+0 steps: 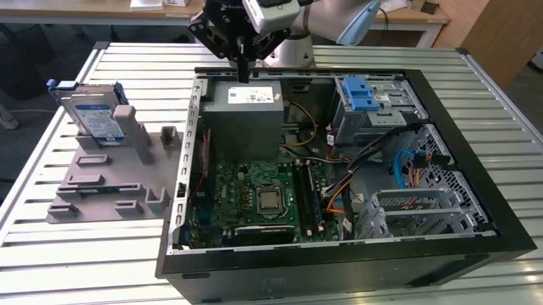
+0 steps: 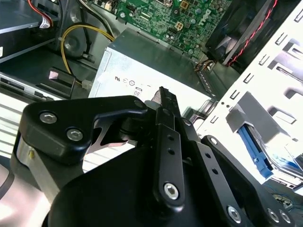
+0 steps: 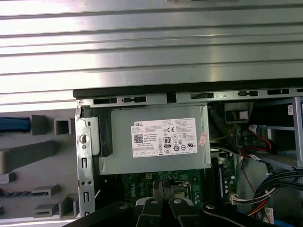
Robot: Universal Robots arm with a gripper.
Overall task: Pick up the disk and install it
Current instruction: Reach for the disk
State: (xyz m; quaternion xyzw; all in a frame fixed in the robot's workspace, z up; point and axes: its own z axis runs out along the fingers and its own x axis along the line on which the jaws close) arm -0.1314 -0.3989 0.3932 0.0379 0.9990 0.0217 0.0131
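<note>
The disk [image 1: 91,117], silver with a white-and-blue label and a blue bracket, stands on edge in a grey holder [image 1: 102,184] on the table, to the exterior view's left of the open computer case [image 1: 339,267]. A blue strip of the disk [image 3: 14,124] sits at the edge of the first wrist view. My gripper [image 1: 244,75] hangs over the far end of the case, just above the grey power supply box [image 1: 246,121], well apart from the disk. In both wrist views its black fingers [image 3: 163,188] are pressed together with nothing between them.
Inside the case lie a green motherboard [image 1: 263,197], loose cables [image 1: 339,171], a metal drive cage with a blue ridged latch [image 1: 360,98] at the far right, and a silver bay [image 1: 416,206] nearer the front. The ribbed metal table [image 1: 85,254] surrounds the case.
</note>
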